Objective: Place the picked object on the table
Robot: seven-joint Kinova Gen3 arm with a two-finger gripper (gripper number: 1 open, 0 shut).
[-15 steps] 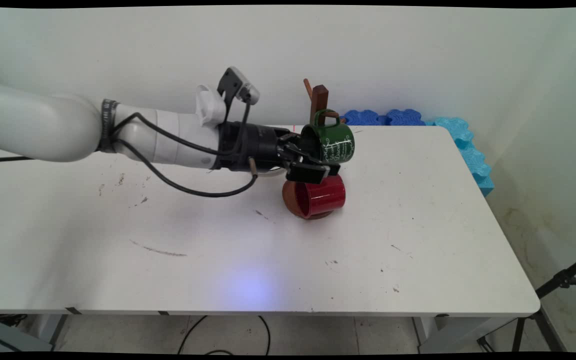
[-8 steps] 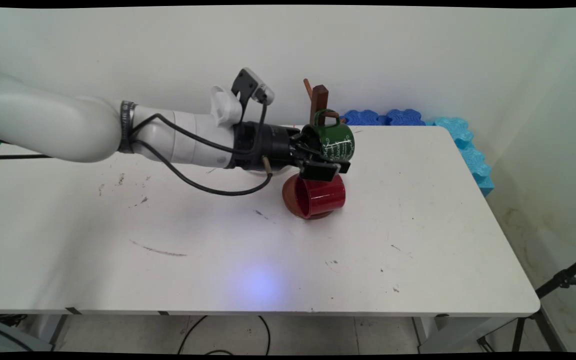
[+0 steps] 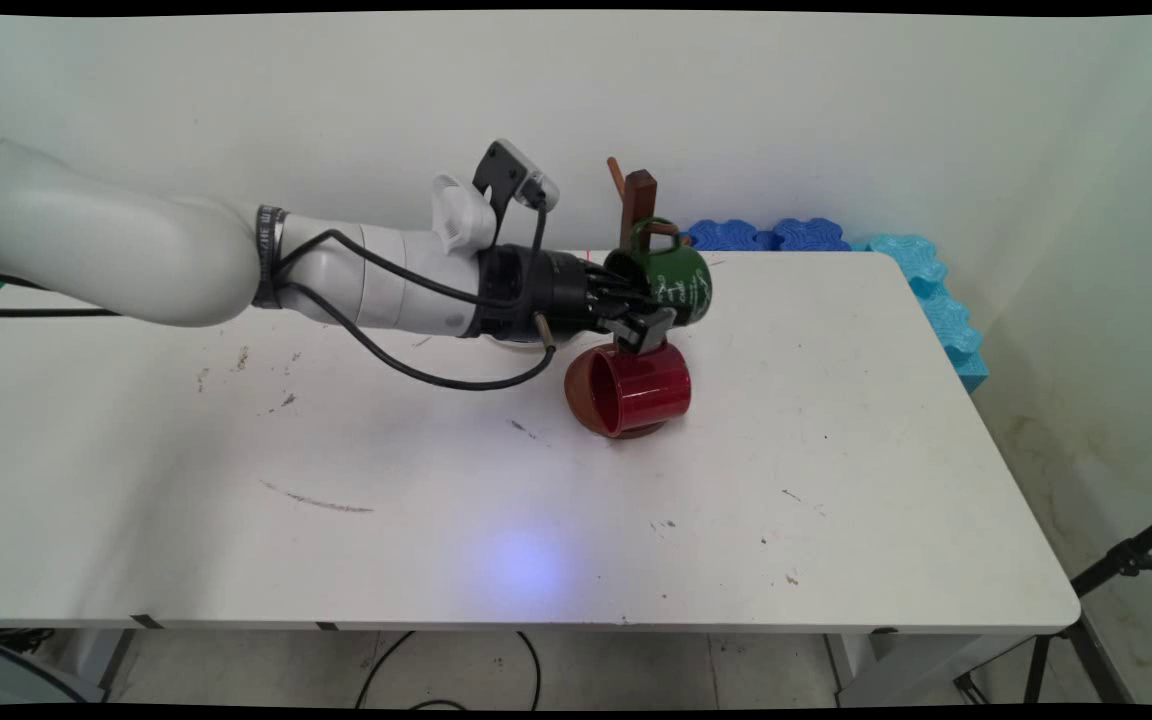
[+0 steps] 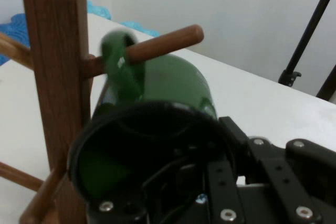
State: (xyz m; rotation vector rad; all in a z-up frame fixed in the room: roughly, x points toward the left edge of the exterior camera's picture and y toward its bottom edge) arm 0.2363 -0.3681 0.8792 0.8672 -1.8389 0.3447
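A green mug [image 3: 676,280] with white lettering hangs by its handle on a peg [image 4: 163,43] of the brown wooden mug stand [image 3: 639,200]. My gripper [image 3: 641,312] reaches in level from the left and is shut on the mug's rim, one finger inside the mug and one outside. In the hand view the green mug [image 4: 173,85] fills the middle, its dark mouth right against my gripper [image 4: 231,148], with the stand's post [image 4: 52,77] at the left. A red mug [image 3: 636,390] lies on its side at the foot of the stand, just under my fingers, mouth facing left.
Blue foam pieces [image 3: 766,235] line the table's far edge and its right side [image 3: 941,305]. A black tripod leg [image 3: 1121,565] stands beyond the right edge of the white table [image 3: 836,480]. Black cables hang under my wrist [image 3: 416,370].
My arm has pushed to the right towards the stand, and the wrist has turned. The green mug has shifted slightly right. The red mug has not moved.
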